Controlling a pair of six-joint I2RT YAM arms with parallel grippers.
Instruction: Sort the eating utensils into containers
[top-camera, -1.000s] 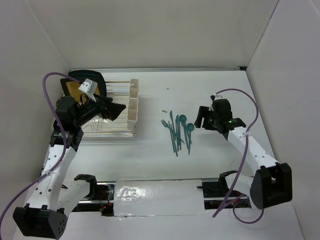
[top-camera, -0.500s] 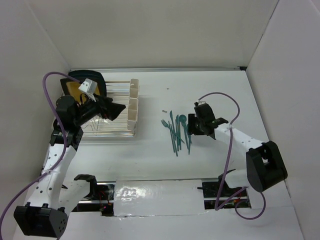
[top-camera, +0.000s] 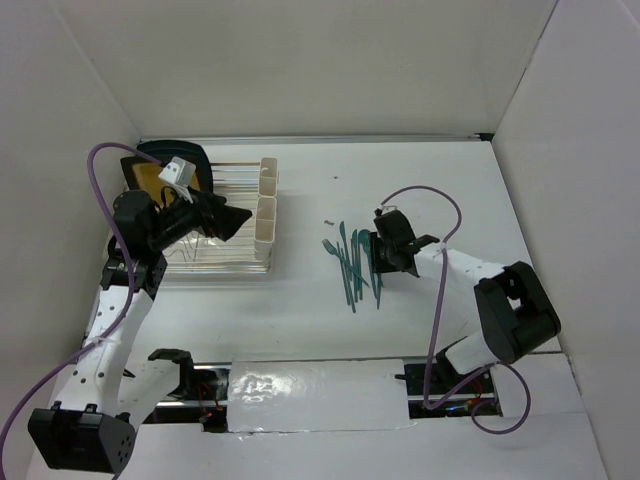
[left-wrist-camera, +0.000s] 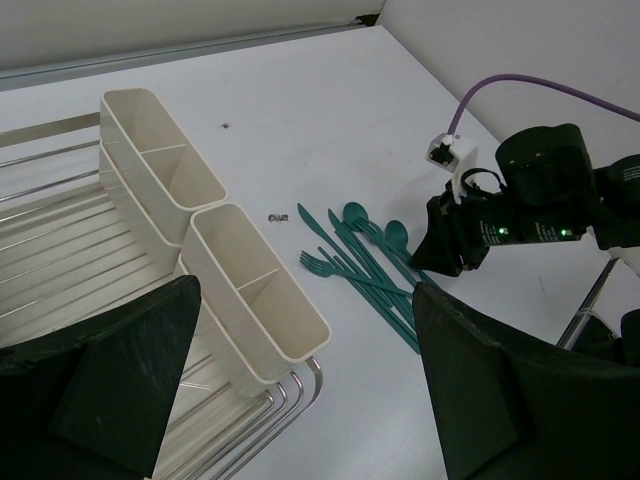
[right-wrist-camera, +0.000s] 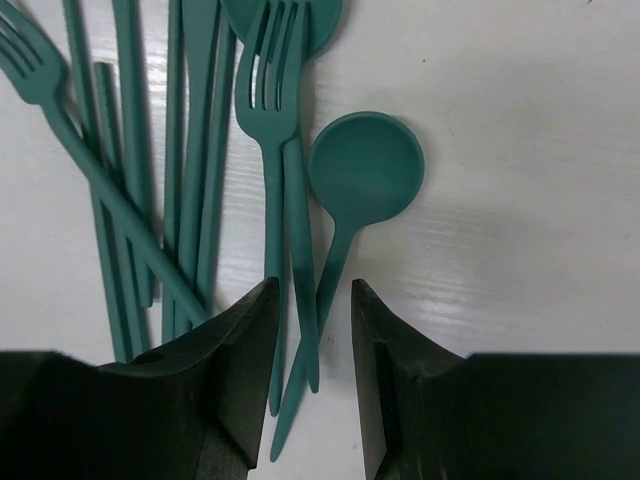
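Several teal utensils (top-camera: 352, 265) lie in a loose pile on the white table, right of the cream-white containers (top-camera: 266, 215). My right gripper (top-camera: 383, 254) is low over the pile's right side, partly open and closing. In the right wrist view its jaws (right-wrist-camera: 315, 330) straddle the handles of a fork (right-wrist-camera: 272, 150) and a spoon (right-wrist-camera: 365, 170) without pinching them. My left gripper (top-camera: 236, 222) is open and empty, held above the containers (left-wrist-camera: 255, 290). The pile (left-wrist-camera: 365, 265) also shows in the left wrist view, with the right gripper at its far side.
The containers hang on a wire dish rack (top-camera: 200, 260) at the left, with a tan-and-black board (top-camera: 160, 175) behind it. A tiny dark speck (top-camera: 328, 221) lies near the pile. White walls close in the left, back and right. A shiny strip (top-camera: 320, 395) runs along the front edge.
My right gripper has moved left across the table and come down onto the right side of the utensil pile. The left arm has not moved.
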